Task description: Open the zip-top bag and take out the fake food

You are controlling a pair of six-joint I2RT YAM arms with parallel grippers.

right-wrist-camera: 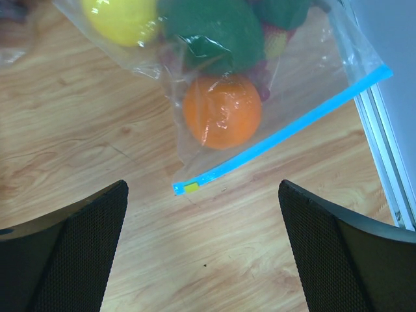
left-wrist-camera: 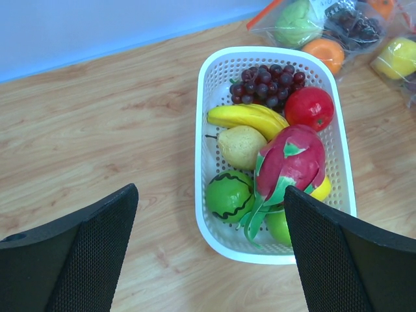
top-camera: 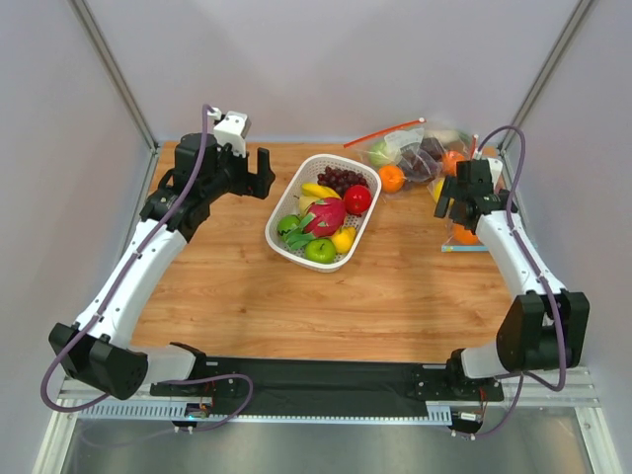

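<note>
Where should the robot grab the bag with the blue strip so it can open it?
Probably best to pinch the blue zip strip near its end with the small yellow tab, with the right gripper coming straight down from above. The strip lies flat on the table at the zip-top bag's edge. There is bare wood on its near side, and the orange bulges behind it.

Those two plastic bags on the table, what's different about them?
The blue-zip bag has a light-blue strip; the red-zip bag has a red-orange one. The blue-zip bag lies under the right gripper; the red-zip bag lies farther back, beside the basket. Both are clear and hold fake fruit.
</note>
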